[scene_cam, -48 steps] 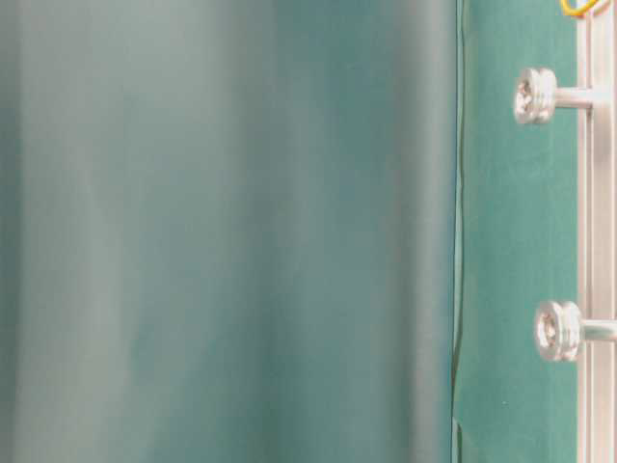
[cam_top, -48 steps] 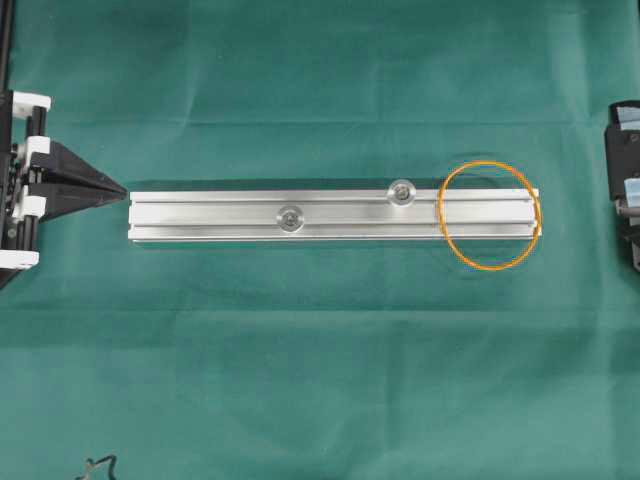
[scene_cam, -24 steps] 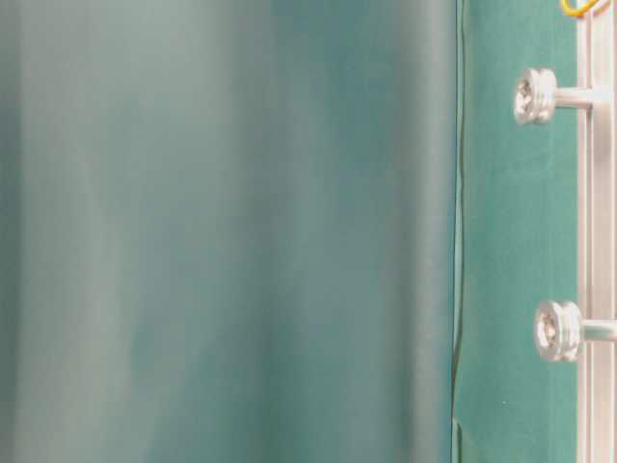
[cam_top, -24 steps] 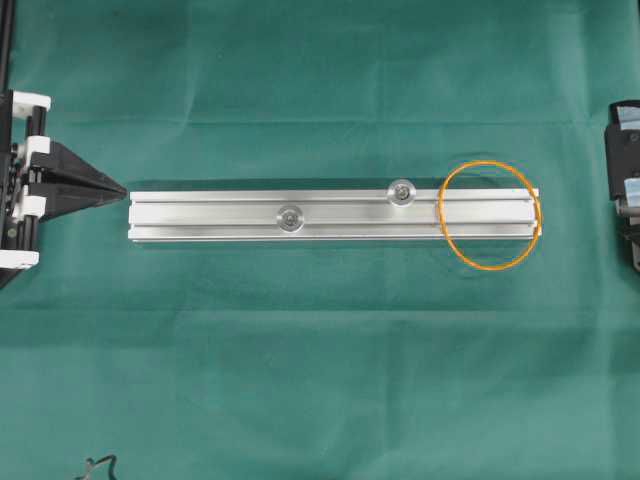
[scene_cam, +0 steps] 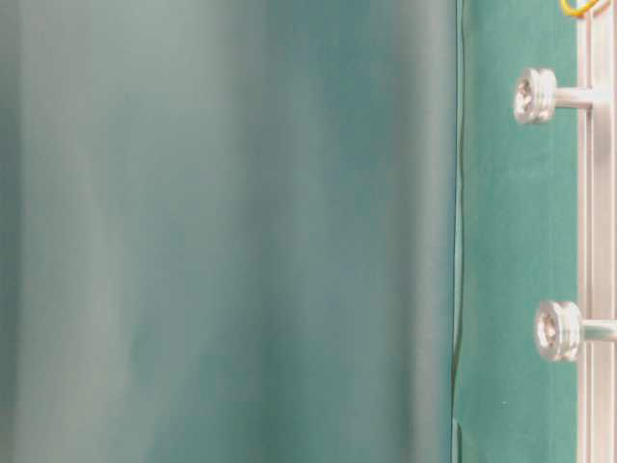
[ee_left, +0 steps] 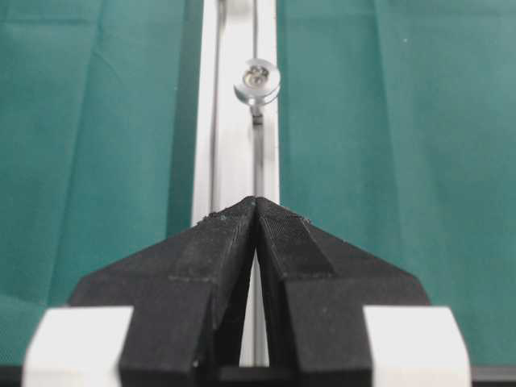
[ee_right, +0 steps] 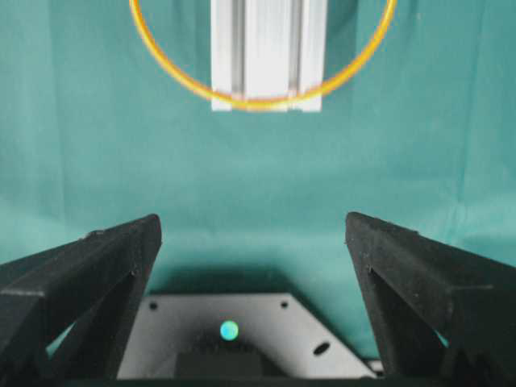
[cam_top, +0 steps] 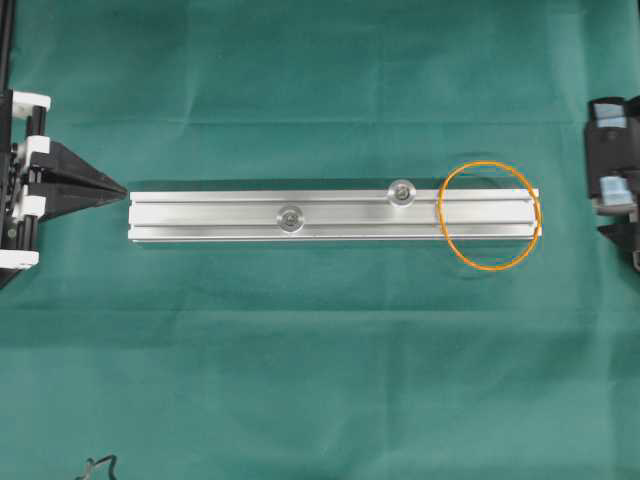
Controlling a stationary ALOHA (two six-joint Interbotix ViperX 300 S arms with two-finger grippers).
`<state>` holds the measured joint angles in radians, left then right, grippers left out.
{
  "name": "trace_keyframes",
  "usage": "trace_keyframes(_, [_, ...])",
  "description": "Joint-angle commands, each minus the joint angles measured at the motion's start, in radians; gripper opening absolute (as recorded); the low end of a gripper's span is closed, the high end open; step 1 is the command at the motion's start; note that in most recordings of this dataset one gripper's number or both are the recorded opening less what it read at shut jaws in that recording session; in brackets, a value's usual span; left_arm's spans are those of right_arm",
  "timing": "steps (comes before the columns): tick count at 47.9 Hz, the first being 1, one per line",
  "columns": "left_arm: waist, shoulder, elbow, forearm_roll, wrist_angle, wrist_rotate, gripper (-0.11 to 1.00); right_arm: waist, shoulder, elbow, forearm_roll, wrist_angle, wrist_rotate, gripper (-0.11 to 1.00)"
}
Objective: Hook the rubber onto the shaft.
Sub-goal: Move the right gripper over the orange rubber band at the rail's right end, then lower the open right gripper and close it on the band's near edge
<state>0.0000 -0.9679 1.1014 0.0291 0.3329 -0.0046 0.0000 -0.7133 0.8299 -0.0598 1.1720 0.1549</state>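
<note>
The orange rubber band lies flat, looped over the right end of the long aluminium rail. Two short shafts with round heads stand on the rail, one mid-rail and one nearer the band. The band touches neither. My left gripper is shut and empty, its tip at the rail's left end; the left wrist view shows the same. My right gripper is open wide and empty, set back from the band and the rail end.
Green cloth covers the table. A black cable end lies at the bottom left. The table-level view shows both shafts sticking out of the rail and a bit of the band.
The right arm has shifted a little leftwards, towards the rail, in the overhead view. The left gripper, the band and the rail have not moved.
</note>
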Motion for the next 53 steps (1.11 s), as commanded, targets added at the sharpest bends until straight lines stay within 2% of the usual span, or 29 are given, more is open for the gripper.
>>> trace_keyframes(1, [0.003,0.005,-0.032,0.003,-0.009,0.000,0.02,-0.002,0.040,-0.043,-0.002,-0.034,0.000,0.99])
trace_keyframes(12, [0.003,0.005,-0.037,0.003,-0.009,0.000,0.02,-0.002,0.160,-0.115,-0.002,-0.112,-0.002,0.99])
trace_keyframes(26, [0.003,0.005,-0.041,0.003,-0.009,0.000,0.02,-0.002,0.276,-0.192,-0.002,-0.143,-0.002,0.99])
trace_keyframes(53, [0.003,0.005,-0.044,0.003,-0.006,0.000,0.02,-0.002,0.293,-0.201,-0.002,-0.143,-0.002,0.99])
